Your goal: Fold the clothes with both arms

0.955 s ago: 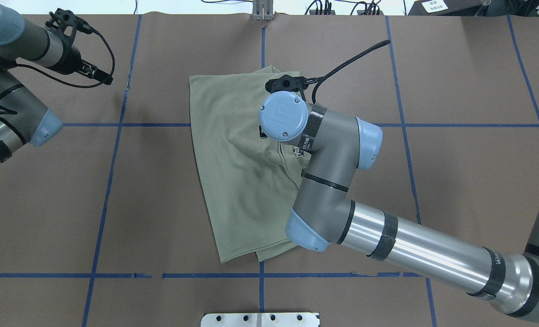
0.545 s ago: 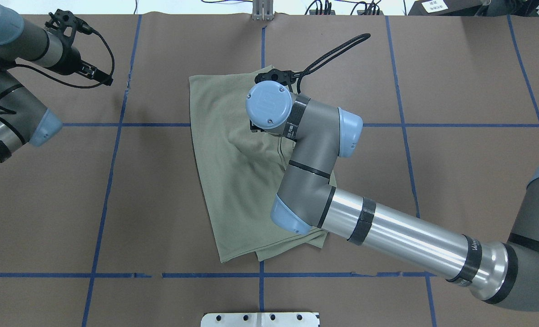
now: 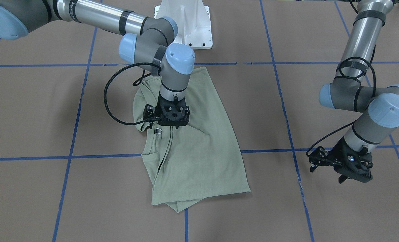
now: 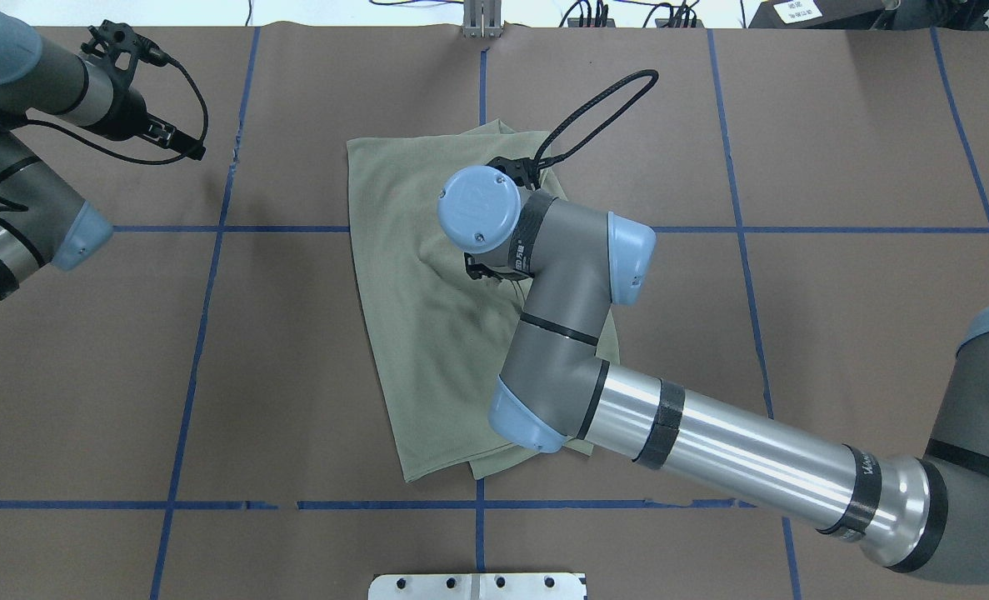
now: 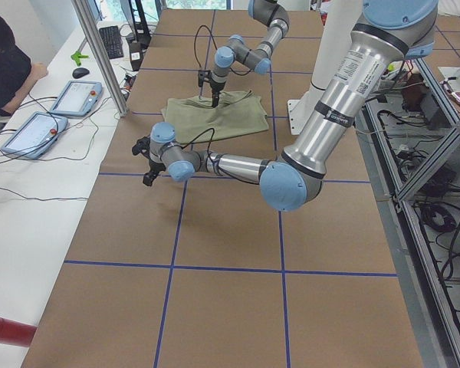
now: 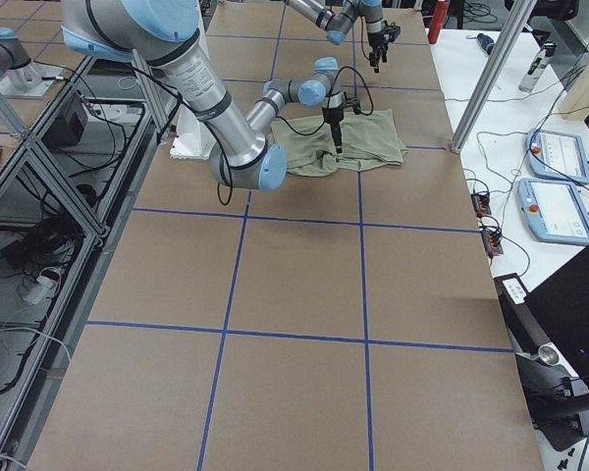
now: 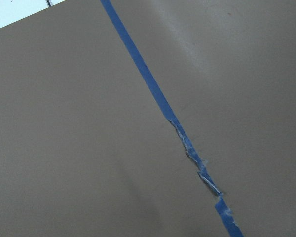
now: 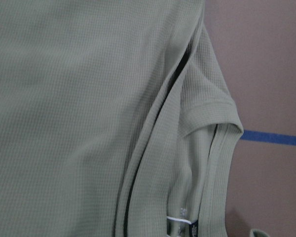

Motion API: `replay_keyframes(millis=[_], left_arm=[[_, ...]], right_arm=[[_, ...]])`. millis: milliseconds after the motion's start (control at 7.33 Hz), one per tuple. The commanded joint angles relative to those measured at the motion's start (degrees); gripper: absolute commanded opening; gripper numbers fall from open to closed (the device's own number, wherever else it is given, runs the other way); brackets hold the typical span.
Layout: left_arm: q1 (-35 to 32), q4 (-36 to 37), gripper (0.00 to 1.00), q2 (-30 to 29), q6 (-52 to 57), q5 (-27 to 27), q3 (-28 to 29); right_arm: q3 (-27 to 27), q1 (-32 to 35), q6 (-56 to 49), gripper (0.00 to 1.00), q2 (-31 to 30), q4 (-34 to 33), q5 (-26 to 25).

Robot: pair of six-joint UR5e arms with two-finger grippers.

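So, shirt: lying mid-desk, already doubled over into a longish panel. The layers are loose and uneven along the robot's right side.
Collar: ribbed edge and the neck tag are peeking out just beside the right gripper.
Right gripper: pointing straight down into the shirt near the collar. Its jaws are wide open. The fabric lies loose beneath it, not pinched.
Left gripper: parked well apart from the shirt, hovering over bare desk by a blue tape line. It's got nothing in it, and its jaws are wide open too.
Handling: I'd bet it's light, soft and floppy. The knit will sag, stretch and drag, and the layers will slide over each other.
Where to grab: edges or corners, like the hem or the ribbed collar, catching every layer. A mid-panel pinch just tents it.
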Motion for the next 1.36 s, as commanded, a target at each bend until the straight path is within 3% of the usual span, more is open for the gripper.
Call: replay_keyframes(millis=[0,409,682,955,1227], left_arm=[[-0.1,0.0,1.0,0.0,0.0,0.0,0.0],[0.1,0.0,1.0,-0.1,0.0,0.0,-0.1],[0.1,0.0,1.0,-0.1,-0.1,0.0,-0.1],[0.1,-1.7,1.0,-0.2,-1.6,-0.1,-0.3],[0.3,-1.7,1.0,1.4,-9.4,-5.2,-4.5]], right_arm=[[0.3,-1.4,-1.8,1.0,-0.6,-3.9,-0.2],[9.2,1.5,-14.6,1.0,-7.7,-10.4,-0.5],[11.7,4.2,-20.2,1.0,-14.4,-9.7,-1.1],[13.0,6.2,-20.0,1.0,-14.5,-7.5,-0.7],[15.1,8.8,-14.9,1.0,-15.2,2.6,8.8]])
